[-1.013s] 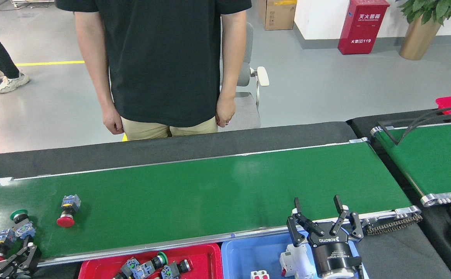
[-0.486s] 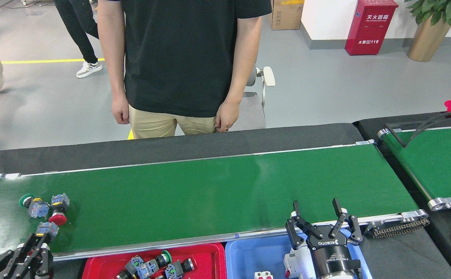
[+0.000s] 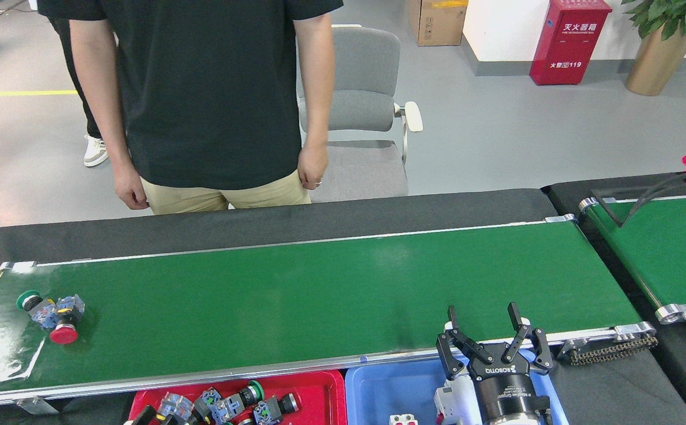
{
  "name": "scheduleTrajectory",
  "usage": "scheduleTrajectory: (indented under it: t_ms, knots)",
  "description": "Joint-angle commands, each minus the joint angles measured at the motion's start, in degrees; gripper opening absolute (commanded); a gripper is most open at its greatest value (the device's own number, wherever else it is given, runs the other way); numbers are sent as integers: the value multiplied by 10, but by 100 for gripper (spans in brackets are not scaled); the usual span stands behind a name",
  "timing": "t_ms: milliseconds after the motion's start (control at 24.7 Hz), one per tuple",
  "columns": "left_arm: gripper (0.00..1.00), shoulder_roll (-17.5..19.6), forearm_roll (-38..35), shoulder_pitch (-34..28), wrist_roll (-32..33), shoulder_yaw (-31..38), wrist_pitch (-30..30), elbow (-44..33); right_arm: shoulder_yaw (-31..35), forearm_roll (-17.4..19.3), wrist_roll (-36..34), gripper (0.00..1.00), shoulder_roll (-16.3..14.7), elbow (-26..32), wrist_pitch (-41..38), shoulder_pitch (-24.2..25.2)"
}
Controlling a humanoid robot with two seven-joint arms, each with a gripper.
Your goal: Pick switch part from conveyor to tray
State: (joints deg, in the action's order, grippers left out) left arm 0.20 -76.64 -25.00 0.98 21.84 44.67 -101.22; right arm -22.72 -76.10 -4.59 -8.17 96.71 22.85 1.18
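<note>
Progress: several switch parts [image 3: 236, 404] already in the red tray [image 3: 319, 389]; two left on the conveyor [image 3: 319, 295], a green-capped one [image 3: 30, 302] and a red-capped one [image 3: 64, 323], touching, far off to the left of the right gripper [image 3: 487, 321] fingers. Right fingers spread, empty, over the blue tray [image 3: 390, 389] at the near rail. Left gripper out of frame. Belt between is bare, room to sweep; parts sit near the left end roller; person [image 3: 201, 94] stands beyond the far counter [image 3: 260, 227]
</note>
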Motion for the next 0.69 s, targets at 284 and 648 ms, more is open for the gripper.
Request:
scheduleTrajectory:
  t_ms: [284,648]
  knots:
    - [100,0,3,7,-9,168,-138,16,4,0,0,100,-2,11,-3,2]
    - [100,5,-1,7,-9,190,-138,28,102,68,-2,100,-36,10,-119,28]
